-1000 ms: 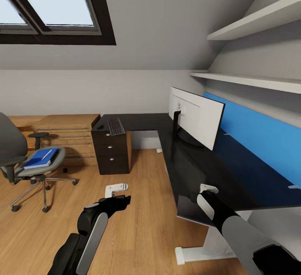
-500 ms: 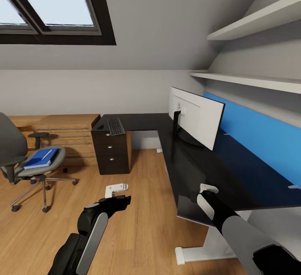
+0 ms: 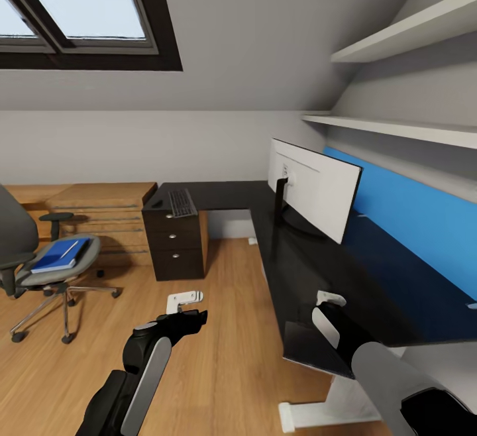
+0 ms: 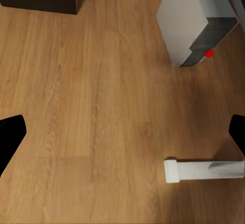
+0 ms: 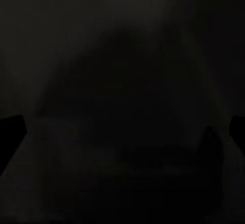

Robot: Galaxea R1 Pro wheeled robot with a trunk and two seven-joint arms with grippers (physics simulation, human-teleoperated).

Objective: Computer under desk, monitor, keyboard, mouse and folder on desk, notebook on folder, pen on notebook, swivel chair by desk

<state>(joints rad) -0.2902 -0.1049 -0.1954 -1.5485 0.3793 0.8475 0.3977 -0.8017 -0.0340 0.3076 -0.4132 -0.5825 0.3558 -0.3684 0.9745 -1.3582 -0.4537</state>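
Attic bedroom, wood floor (image 3: pixel 225 330), skylight at 11 o'clock. Whole head view has slid slightly versus a second ago: camera moved, objects did not; likely the base repositioning.

Bench (image 3: pixel 291 257) runs 12 to 4 o'clock; monitor (image 3: pixel 318 187) and keyboard (image 3: pixel 182 202) on it. Swivel chair (image 3: pixel 46 270) at 9 o'clock carries folder (image 3: pixel 58 256), not yet moved. Computer (image 4: pixel 191 22) stands on the floor.

Left gripper (image 3: pixel 185 298): jaws apart, empty. Right gripper (image 3: pixel 329 299) over the bench edge: jaws apart, empty.

Open floor (image 3: pixel 225 330) lies between swivel chair (image 3: pixel 40 257) and desk (image 3: pixel 311 270).
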